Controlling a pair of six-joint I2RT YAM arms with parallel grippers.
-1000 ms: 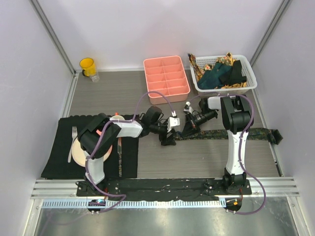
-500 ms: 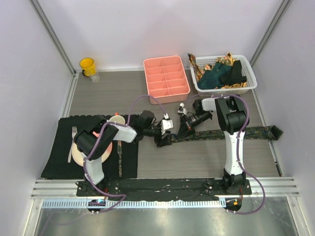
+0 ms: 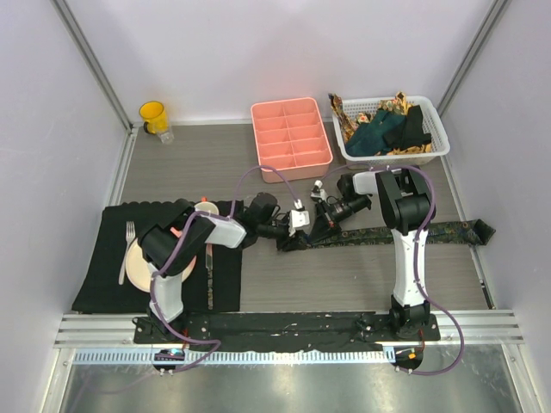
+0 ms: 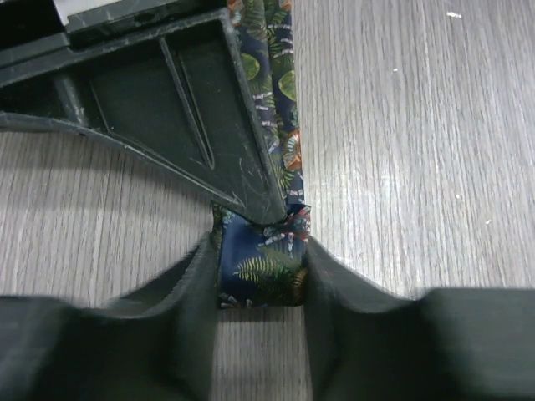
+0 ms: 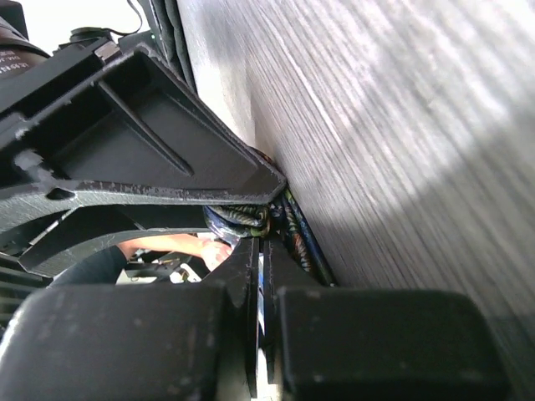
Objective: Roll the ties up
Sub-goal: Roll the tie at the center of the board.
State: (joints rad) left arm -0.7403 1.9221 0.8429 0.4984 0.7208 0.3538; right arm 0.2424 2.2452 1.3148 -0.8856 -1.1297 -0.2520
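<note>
Navy leaf-print tie (image 4: 263,280): we clamp its folded end in our left jaws to start rolling, our closed right jaws pinning it.

back left: cup (image 3: 153,115) | back centre: tray (image 3: 291,138) | back right: basket (image 3: 436,144) with ties (image 3: 379,133) in it, just right of tray | middle to right edge: tie (image 3: 448,231) lying on table (image 3: 189,168), in front of tray and basket | front left: placemat (image 3: 99,292), plate (image 3: 134,268) on it, fork (image 3: 127,241) left of plate, knife (image 3: 207,263) right of plate
</note>
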